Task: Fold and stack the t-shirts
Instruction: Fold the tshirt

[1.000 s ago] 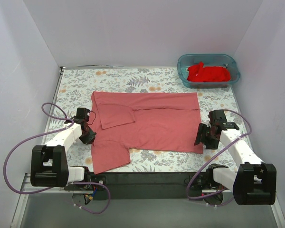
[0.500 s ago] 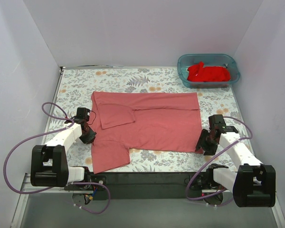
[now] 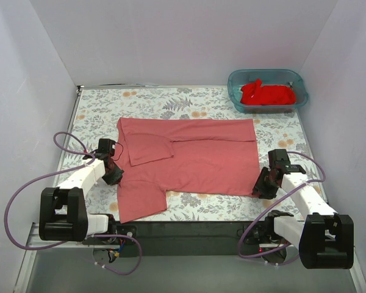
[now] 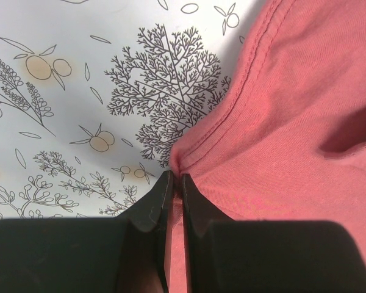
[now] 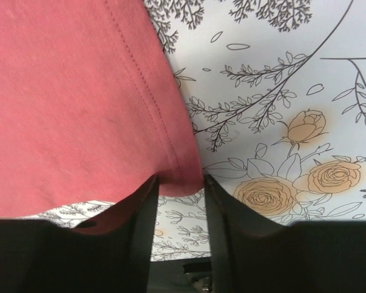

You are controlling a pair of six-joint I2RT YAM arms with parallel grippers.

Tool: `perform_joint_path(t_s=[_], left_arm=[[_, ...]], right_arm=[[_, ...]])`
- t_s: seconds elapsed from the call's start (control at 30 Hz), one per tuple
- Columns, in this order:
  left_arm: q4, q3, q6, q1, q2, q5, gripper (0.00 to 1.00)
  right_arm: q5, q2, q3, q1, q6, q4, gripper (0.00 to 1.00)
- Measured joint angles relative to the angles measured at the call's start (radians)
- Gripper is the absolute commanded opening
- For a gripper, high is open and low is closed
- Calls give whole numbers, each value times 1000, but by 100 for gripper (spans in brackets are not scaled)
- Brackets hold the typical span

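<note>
The dusty salmon-red t-shirt (image 3: pixel 195 162) lies spread flat on the floral tablecloth, with its far left sleeve folded in. My left gripper (image 3: pixel 116 176) is at the shirt's left edge and is shut on a pinch of its cloth; the left wrist view shows the jaws (image 4: pixel 176 177) closed on the seam of the shirt (image 4: pixel 293 122). My right gripper (image 3: pixel 259 186) is at the shirt's near right corner. In the right wrist view it (image 5: pixel 180 179) is open, with the hemmed corner of the shirt (image 5: pixel 67 104) between its tips. The brighter red t-shirt (image 3: pixel 268 93) lies crumpled in the tub.
A teal plastic tub (image 3: pixel 265 71) stands at the far right corner of the table. White walls enclose the table on three sides. The dark front edge of the table (image 3: pixel 189 229) runs between the arm bases. Purple cables loop beside both arms.
My right gripper has moved down and nearer, onto the shirt's near right corner. My left gripper and the shirt have not moved.
</note>
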Motion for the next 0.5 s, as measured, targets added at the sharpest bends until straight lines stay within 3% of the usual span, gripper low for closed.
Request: perform_joint_path(t_s=[0.3,0.5], left_arm=[[6,-5,-1,0,-10,1,0],[1,-6,-12,0,-25,1,0]], right_arm=[[2,-18,-15,-4,24,31,1],[19,-41,4,-12,18,1,1]])
